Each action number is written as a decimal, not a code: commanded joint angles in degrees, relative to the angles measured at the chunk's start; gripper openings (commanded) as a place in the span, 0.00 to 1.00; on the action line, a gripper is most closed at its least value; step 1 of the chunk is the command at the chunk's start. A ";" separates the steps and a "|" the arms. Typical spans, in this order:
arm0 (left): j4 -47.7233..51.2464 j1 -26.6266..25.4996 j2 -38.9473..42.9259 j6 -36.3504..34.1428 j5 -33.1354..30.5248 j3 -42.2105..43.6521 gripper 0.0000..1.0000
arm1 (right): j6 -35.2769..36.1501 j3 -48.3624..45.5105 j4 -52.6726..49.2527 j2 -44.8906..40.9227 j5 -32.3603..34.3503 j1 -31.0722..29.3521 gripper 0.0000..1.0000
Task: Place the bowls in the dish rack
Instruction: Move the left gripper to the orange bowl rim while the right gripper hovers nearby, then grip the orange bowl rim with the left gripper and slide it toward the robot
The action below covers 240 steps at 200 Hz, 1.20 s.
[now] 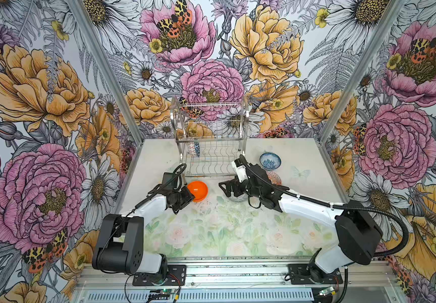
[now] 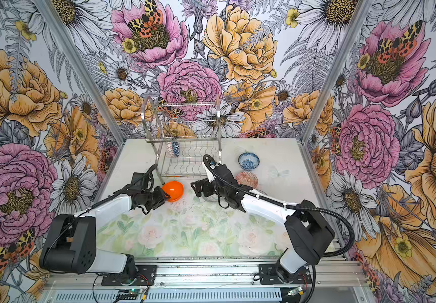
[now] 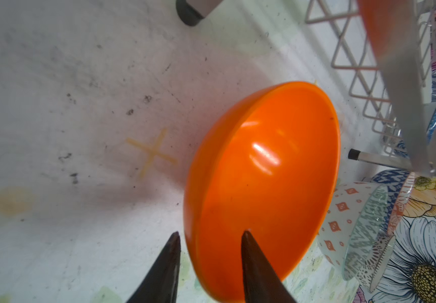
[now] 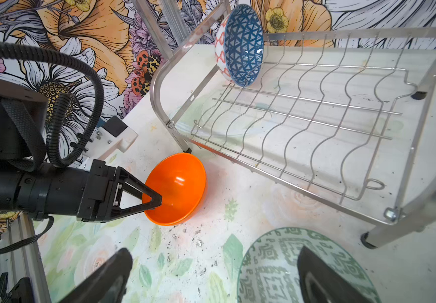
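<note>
Left wrist view: orange bowl (image 3: 264,170), pickup step, rim grasp.
Location: on the desk (image 1: 159,157), just before the front left foot of the dish rack (image 1: 210,136). Left hand (image 3: 210,233): narrow, one finger inside the bowl and one outside the wall; whether it already pinches, cannot tell. Right hand (image 4: 215,250): wide, empty, poised over the grey-green bowl (image 4: 277,265). Attitude: mouth upward, perhaps tipped slightly toward the left hand; round, so no long axis, its centre line near upright. Next move, by judgement: secure the rim, lift, turn the bowl on edge and seat it between the lower wires beside the zigzag bowl (image 4: 243,44), which already stands there.
</note>
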State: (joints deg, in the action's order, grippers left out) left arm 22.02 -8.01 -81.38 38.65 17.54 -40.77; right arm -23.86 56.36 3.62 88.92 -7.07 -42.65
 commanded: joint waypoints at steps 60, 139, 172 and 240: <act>2.21 -3.24 -0.62 -2.53 -2.66 -2.35 0.09 | 0.91 -2.85 0.94 -4.11 1.88 1.08 0.99; 4.41 -10.61 1.92 -0.78 -2.56 -3.64 0.00 | 0.43 -3.88 0.94 -5.30 2.53 1.54 0.99; 6.26 -15.21 1.93 -0.41 -3.94 -4.62 0.01 | -0.03 -4.43 0.95 -5.82 3.10 1.95 0.99; 10.56 -19.10 1.85 -1.91 -9.19 -5.29 0.04 | -0.67 -6.51 0.95 -8.15 4.26 2.53 0.99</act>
State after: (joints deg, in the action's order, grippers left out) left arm 31.57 -26.37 -80.99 37.47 11.29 -44.53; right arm -24.14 50.78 3.62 82.98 -4.08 -40.51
